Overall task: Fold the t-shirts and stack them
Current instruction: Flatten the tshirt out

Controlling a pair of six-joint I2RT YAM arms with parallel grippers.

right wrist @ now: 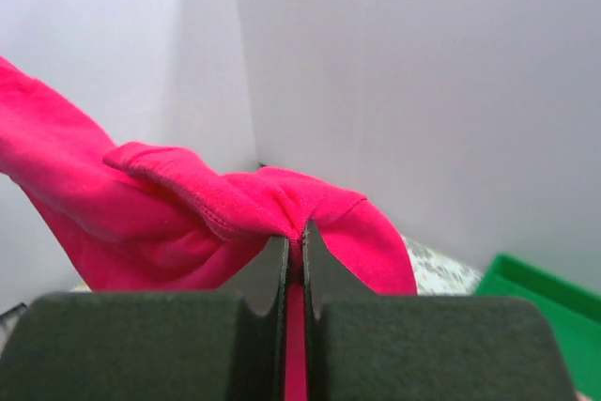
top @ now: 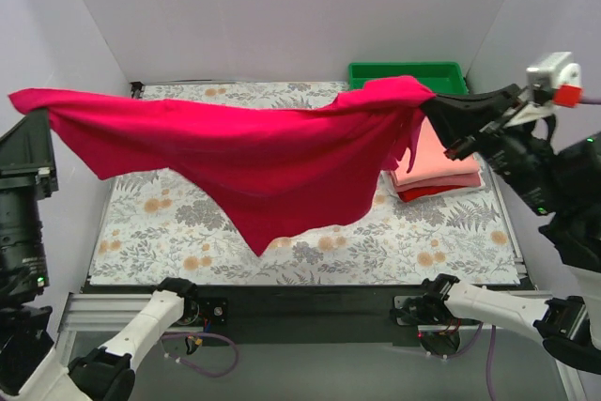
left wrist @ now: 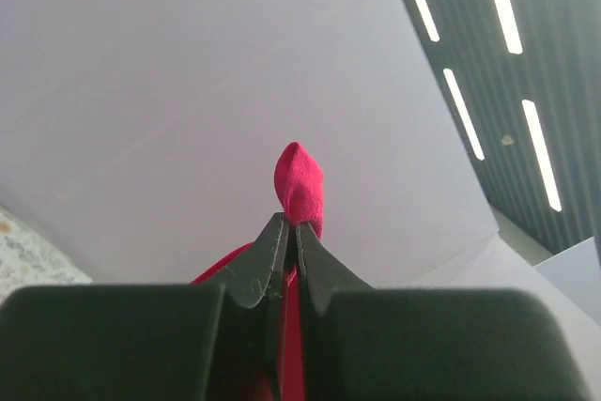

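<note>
From above, I see the crimson t-shirt stretched in mid-air, left of the green tray. The folded t-shirts lie just in front of that tray.
Left wrist: my left gripper is clenched on one corner.
Right wrist: my right gripper pinches the hem.

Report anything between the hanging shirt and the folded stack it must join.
Nothing visible does. The left claw and right claw hold the crimson shirt aloft; the folded stack lies below its right end.
</note>
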